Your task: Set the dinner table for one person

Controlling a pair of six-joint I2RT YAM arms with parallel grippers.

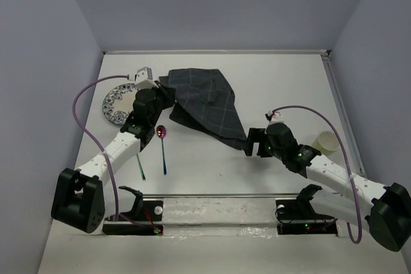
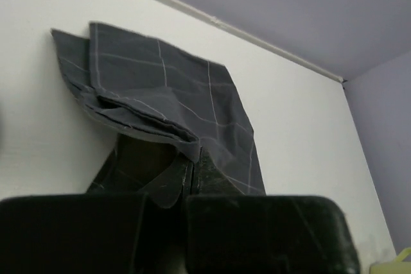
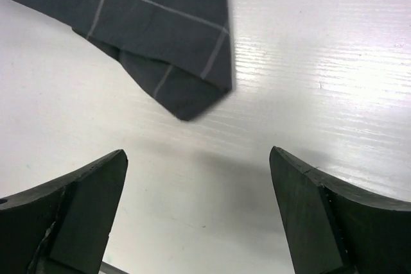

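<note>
Left gripper (image 2: 192, 178) pinched closed; right gripper (image 3: 198, 184) spread wide

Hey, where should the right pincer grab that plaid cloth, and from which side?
Grip the plaid cloth by its folded corner, which points at the open right pincer. Come in low from the near right: that tip lies free on the dinner table.

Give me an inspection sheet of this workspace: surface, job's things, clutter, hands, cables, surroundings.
Surface: white table.
Job's things: plaid placemat, crumpled; patterned plate; spoon; another utensil beside it; yellow mug.
Clutter: nothing seen.
Hands: left hand shut on the placemat; right hand open, short of the placemat's corner.
Cables: purple cable looping off each arm.
Surroundings: plain lilac walls.
</note>
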